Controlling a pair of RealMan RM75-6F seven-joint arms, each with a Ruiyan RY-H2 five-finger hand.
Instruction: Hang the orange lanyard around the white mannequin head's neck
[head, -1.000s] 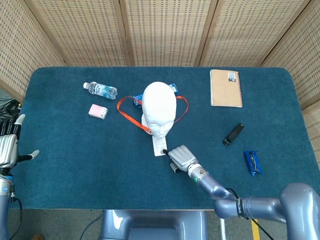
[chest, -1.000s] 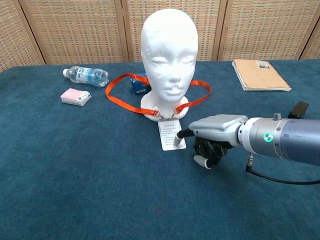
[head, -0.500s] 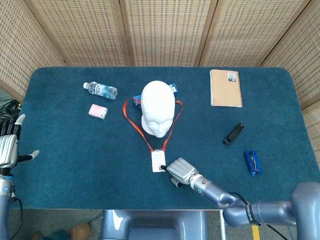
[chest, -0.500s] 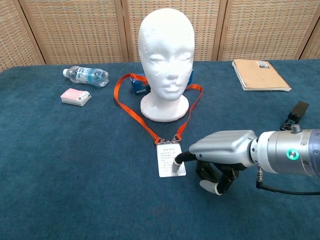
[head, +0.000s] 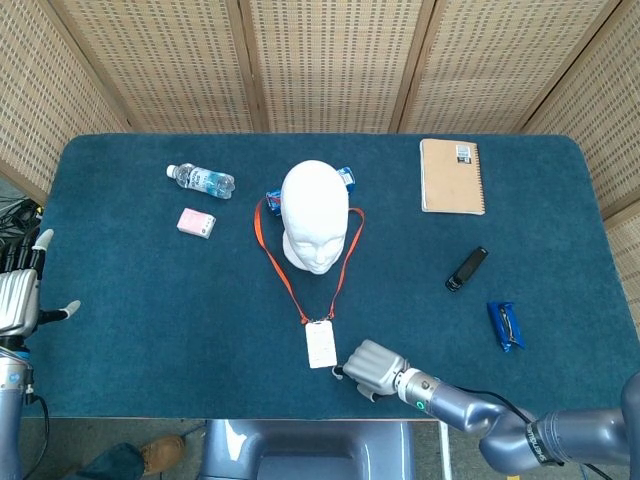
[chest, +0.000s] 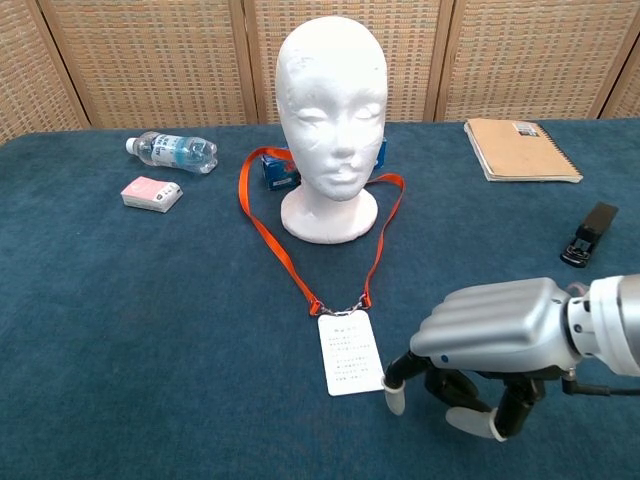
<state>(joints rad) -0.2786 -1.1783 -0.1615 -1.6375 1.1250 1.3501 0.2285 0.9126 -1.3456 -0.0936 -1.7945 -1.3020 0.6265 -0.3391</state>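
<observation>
Looping the orange fabric lanyard around the white foam mannequin head, your task reads complete.
Its white card lies on the blue desk; your right hand is curled, empty, beside it; left hand spread, idle.

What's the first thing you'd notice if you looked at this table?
A white mannequin head stands in the middle of the blue table, with a bright orange lanyard looped around its base and stretched toward the near edge. A white badge lies flat at the lanyard's end. Right beside the badge is the robot's big silver right hand, fingers curled down, one fingertip at the badge's corner.
</observation>
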